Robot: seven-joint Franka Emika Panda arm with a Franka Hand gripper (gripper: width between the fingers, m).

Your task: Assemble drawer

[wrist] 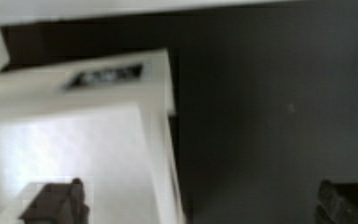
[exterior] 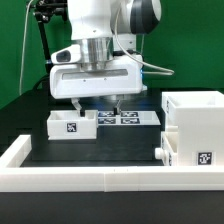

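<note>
A small open-topped white tray (exterior: 72, 124) with a square tag on its front stands on the black table at the exterior view's left. My gripper (exterior: 94, 104) hangs just above its right part, open and empty. In the wrist view the tray (wrist: 78, 140) fills one side. One fingertip (wrist: 55, 200) is over the tray's inside and the other is over the bare table, so my gripper (wrist: 202, 205) straddles the tray's side wall. The tall boxy housing (exterior: 200, 125) stands at the right. A low white part (exterior: 172, 148) juts from its left side; I cannot tell if it is the second tray.
The marker board (exterior: 125, 119) lies flat behind the tray, under the gripper's side at the exterior view's right. A low white border wall (exterior: 90, 178) runs along the front and up the left edge. Black table (exterior: 120, 145) lies between tray and housing.
</note>
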